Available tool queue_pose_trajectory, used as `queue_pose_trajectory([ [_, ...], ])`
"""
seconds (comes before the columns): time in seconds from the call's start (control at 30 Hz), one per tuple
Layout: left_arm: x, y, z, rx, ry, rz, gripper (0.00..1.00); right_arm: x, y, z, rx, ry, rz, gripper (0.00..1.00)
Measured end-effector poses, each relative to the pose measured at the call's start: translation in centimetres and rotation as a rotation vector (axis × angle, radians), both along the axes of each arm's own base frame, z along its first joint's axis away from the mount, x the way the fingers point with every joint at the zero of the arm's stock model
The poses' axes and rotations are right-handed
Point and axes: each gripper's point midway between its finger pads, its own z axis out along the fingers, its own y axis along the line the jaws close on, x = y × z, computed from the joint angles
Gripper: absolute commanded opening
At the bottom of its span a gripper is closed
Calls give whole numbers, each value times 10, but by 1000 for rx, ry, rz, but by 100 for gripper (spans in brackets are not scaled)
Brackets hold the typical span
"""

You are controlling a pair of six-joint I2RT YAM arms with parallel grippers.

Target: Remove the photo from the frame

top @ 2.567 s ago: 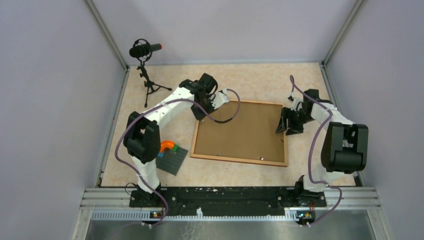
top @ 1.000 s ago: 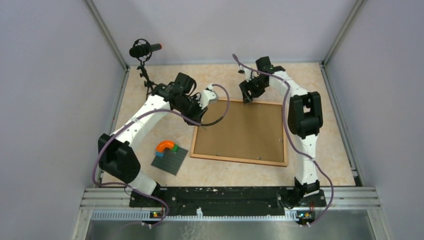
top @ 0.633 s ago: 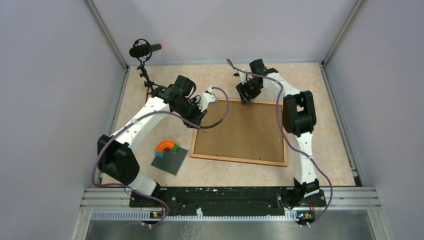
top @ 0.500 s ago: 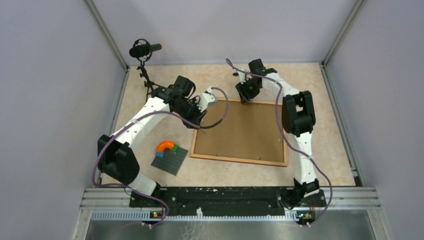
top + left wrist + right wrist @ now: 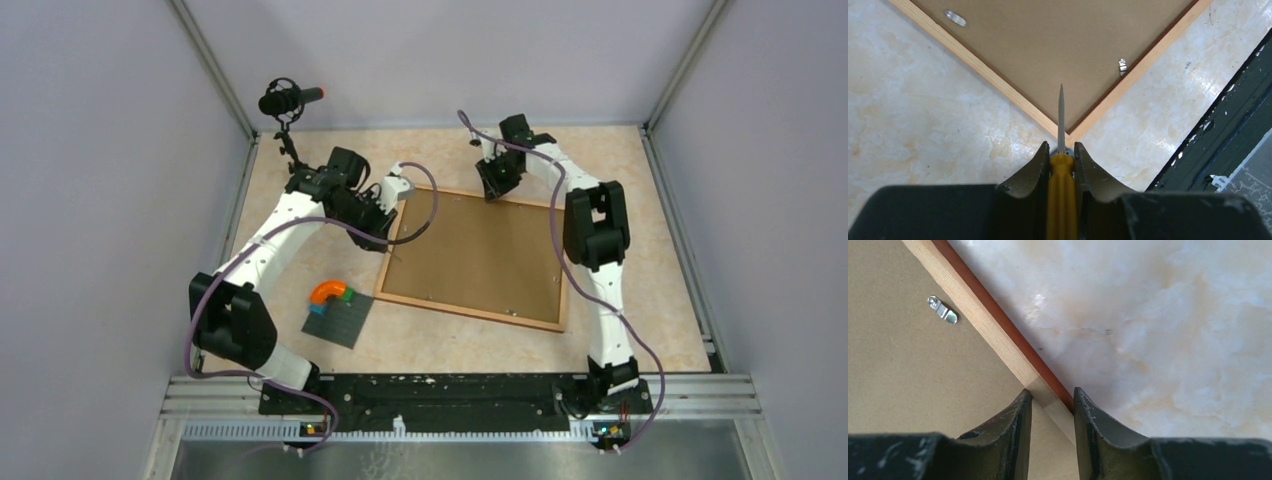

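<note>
The frame (image 5: pixel 470 250) lies face down, its brown fibreboard back (image 5: pixel 1048 45) up. The photo is hidden under that back. My right gripper (image 5: pixel 493 188) is at the frame's far edge. In the right wrist view its two fingers straddle the wooden border (image 5: pixel 983 315), and the gripper (image 5: pixel 1052 392) is shut on it. Over the frame's left border, my left gripper (image 5: pixel 383 212) is shut on a yellow-handled screwdriver (image 5: pixel 1062 195). Its thin metal tip (image 5: pixel 1061 115) points over a corner of the frame, just above the fibreboard.
Small metal clips (image 5: pixel 943 310) (image 5: pixel 1122 64) sit along the inner edges of the back. A grey studded baseplate (image 5: pixel 338 320) with an orange arch (image 5: pixel 332 292) lies left of the frame. A microphone on a tripod (image 5: pixel 285 100) stands far left. The black rail (image 5: pixel 450 390) runs along the near edge.
My right gripper's fingers closed around the frame's far border. The frame slid left and away. My left arm drew back to the left with the screwdriver.
</note>
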Motion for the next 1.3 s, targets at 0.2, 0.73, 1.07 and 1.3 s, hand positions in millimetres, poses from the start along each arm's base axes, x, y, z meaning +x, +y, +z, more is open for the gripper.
queue_pose_trajectory([
  [0.2, 1, 1, 0, -1, -2, 0, 0, 18, -23, 2, -3, -23, -85, 3],
  [0.73, 6, 3, -6, 21, -23, -34, 0, 21, -43, 1, 31, -47, -184, 0],
  [1.07, 57, 0, -15, 67, -104, 55, 0, 5, -37, 1, 71, -5, -199, 0],
  [1.3, 109, -8, -17, 65, -197, 146, 0, -12, -31, -1, 107, 49, -204, 0],
])
